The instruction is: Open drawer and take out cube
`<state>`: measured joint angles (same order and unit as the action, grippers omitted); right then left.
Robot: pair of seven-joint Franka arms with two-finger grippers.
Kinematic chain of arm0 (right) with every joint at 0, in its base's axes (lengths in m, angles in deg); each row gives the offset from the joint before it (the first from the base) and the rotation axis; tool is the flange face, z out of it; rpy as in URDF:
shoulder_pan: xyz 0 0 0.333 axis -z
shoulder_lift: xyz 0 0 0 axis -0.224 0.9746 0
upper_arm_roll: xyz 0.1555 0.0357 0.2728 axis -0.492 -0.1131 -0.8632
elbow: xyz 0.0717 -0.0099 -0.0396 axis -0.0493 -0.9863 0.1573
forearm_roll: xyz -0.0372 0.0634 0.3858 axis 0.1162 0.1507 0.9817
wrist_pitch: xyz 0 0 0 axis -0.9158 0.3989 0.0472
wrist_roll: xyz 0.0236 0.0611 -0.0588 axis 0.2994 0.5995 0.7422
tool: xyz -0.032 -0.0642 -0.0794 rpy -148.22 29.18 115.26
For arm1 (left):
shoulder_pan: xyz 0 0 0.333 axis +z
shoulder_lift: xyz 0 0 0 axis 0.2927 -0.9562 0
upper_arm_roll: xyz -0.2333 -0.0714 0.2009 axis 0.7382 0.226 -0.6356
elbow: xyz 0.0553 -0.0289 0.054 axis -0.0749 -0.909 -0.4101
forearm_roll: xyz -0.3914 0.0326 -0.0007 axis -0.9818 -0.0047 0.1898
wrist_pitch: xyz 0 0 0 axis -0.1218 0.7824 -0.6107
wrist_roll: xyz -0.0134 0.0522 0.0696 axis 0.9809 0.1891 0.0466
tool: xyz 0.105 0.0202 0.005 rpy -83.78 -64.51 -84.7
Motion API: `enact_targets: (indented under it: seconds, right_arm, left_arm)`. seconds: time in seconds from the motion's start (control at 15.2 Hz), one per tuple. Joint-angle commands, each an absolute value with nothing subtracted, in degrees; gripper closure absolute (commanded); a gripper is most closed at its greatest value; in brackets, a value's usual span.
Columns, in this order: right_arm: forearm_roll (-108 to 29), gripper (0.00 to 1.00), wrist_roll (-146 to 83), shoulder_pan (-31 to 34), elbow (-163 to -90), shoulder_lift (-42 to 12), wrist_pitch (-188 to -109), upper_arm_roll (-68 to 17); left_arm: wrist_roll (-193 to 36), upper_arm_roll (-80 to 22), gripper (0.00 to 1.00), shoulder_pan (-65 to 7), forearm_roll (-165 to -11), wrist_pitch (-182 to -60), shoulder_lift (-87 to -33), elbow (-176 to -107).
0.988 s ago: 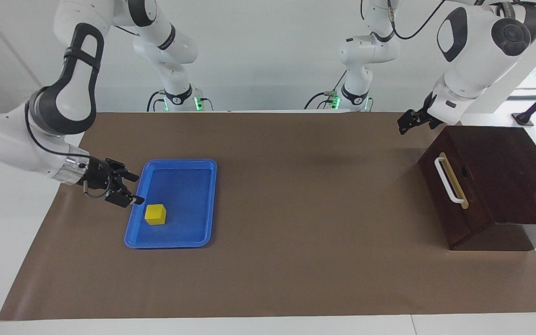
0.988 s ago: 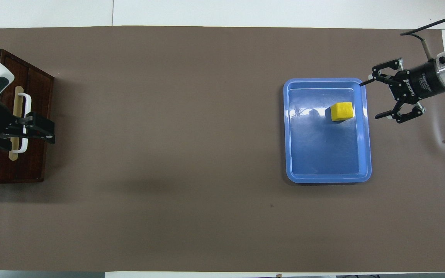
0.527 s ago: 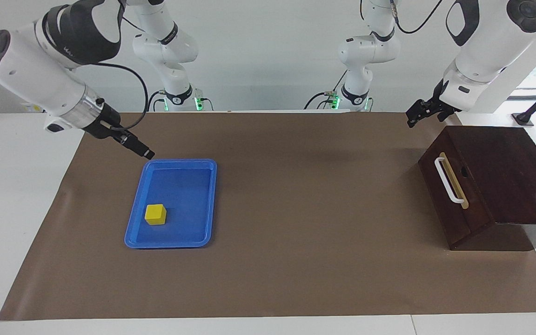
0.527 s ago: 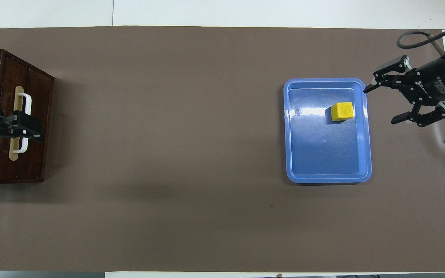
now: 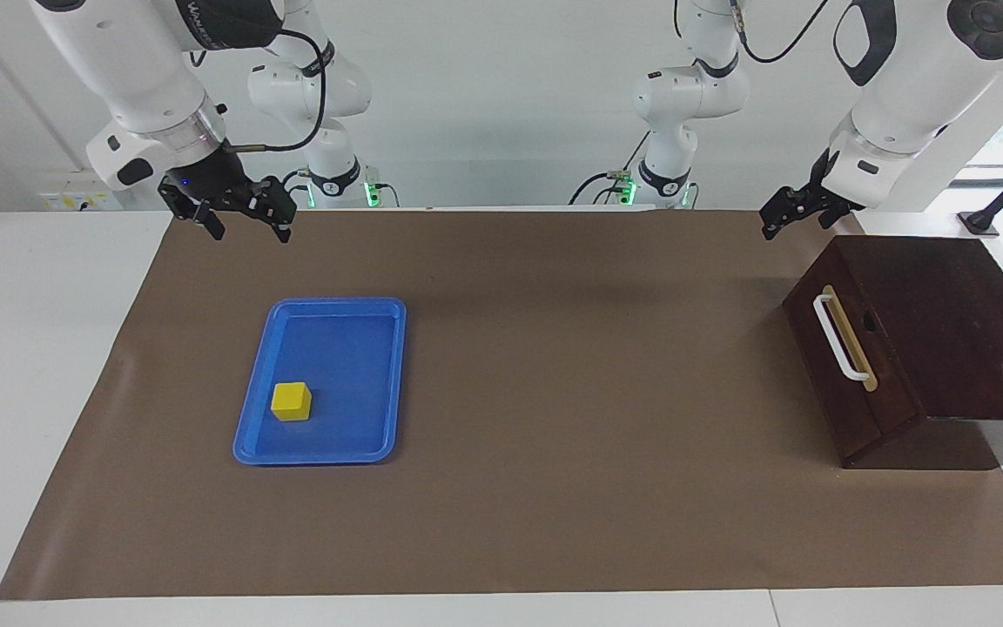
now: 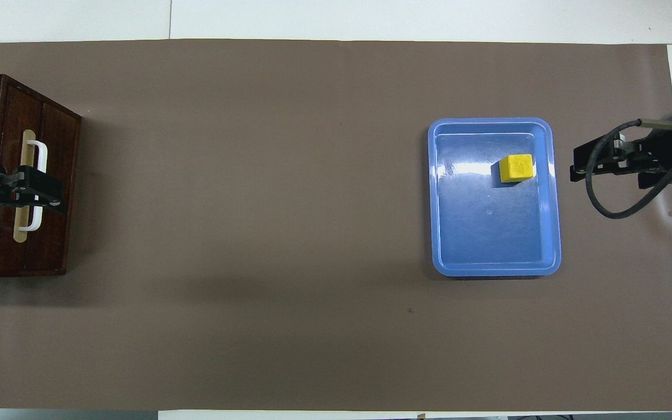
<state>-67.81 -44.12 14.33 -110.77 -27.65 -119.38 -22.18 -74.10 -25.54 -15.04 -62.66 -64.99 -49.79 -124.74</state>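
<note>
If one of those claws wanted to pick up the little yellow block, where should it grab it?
Probably from straight above, closing on two opposite side faces of the yellow cube. It sits flat in the blue tray, close to one raised rim, so a sideways approach would likely hit the rim.

So from up top there's a small bright yellow cube sitting in a shallow blue plastic tray toward the right arm's end of the brown paper-covered table. The dark brown wooden drawer with its white bar handle looks shut, with the left gripper over the handle and the right gripper just off the tray's edge, both empty
</note>
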Motion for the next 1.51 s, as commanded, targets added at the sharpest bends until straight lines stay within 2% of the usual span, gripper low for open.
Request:
enact_targets:
  seconds: [0.0, 0.26, 0.53, 0.86, 1.45]
  right_arm:
    - [-69.2, 0.00, -37.6, 17.1, -120.4, -31.5, -126.3, -23.0]
    - [-71.1, 0.00, -37.1, 16.9, -119.0, -30.8, -123.3, -23.0]
    - [-71.8, 0.00, -34.9, 17.1, -112.8, -28.7, -118.0, -22.9]
    - [-70.6, 0.00, -35.0, 17.3, -112.5, -29.1, -114.1, -22.6]
    - [-71.7, 0.00, -35.2, 17.3, -112.5, -29.2, -113.8, -22.3]
  left_arm:
    - [-73.2, -25.6, 0.00, -14.5, -63.5, -65.7, -49.4, -125.2]
    - [-73.2, -25.5, 0.00, -14.8, -63.6, -66.0, -49.4, -125.1]
    - [-73.2, -25.5, 0.00, -14.8, -63.7, -66.1, -49.3, -125.2]
    - [-73.2, -25.5, 0.00, -15.1, -63.7, -66.2, -49.4, -125.2]
    - [-73.2, -25.5, 0.00, -15.1, -63.7, -66.3, -49.3, -125.2]
